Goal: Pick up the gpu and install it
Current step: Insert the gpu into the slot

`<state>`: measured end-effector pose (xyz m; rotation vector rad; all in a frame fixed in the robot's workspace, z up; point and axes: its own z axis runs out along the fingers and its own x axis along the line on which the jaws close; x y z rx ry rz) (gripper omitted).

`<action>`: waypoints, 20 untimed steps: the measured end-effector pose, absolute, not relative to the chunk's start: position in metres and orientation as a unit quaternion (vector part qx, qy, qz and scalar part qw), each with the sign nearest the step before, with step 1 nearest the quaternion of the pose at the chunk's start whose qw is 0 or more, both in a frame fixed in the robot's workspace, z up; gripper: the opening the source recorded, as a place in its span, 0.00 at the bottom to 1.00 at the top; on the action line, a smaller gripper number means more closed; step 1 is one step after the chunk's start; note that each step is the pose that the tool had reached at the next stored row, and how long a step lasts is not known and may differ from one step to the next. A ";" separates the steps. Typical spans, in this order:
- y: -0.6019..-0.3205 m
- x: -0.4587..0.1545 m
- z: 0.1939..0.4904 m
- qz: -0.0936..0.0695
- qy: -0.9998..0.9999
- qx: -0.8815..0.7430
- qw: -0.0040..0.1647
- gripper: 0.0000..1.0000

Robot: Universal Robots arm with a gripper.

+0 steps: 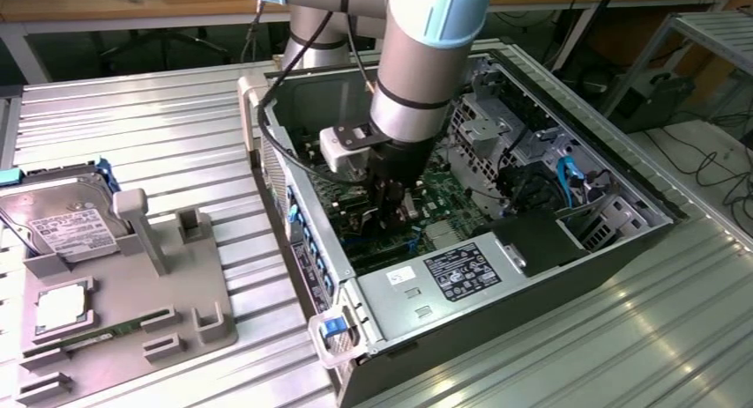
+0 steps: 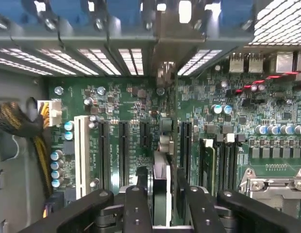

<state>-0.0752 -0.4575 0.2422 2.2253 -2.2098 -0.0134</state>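
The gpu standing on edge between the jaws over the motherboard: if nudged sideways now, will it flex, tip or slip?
The gpu looks like a rigid card, so probably little flex. Standing on its thin edge, it would likely tip if unsupported. The gripper flanks it closely; its components and the motherboard look fragile.

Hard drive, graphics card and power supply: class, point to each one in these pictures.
Hard drive (image 1: 65,225): exterior view, on its white label.
Graphics card (image 2: 161,187): wrist view, on its edge between the fingers.
Power supply (image 1: 461,269): exterior view, on its black label.
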 end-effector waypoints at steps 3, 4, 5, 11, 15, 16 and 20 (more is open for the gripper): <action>-0.457 -0.075 0.257 -0.004 -0.705 0.710 0.003 0.35; -0.457 -0.075 0.261 -0.004 -0.705 0.710 0.003 0.35; -0.457 -0.075 0.266 -0.004 -0.705 0.710 0.003 0.35; -0.457 -0.075 0.287 -0.004 -0.705 0.710 0.002 0.35; -0.457 -0.075 0.287 -0.004 -0.705 0.710 0.002 0.20; -0.457 -0.075 0.287 -0.005 -0.705 0.710 0.002 0.14; -0.457 -0.075 0.287 -0.005 -0.705 0.710 0.002 0.11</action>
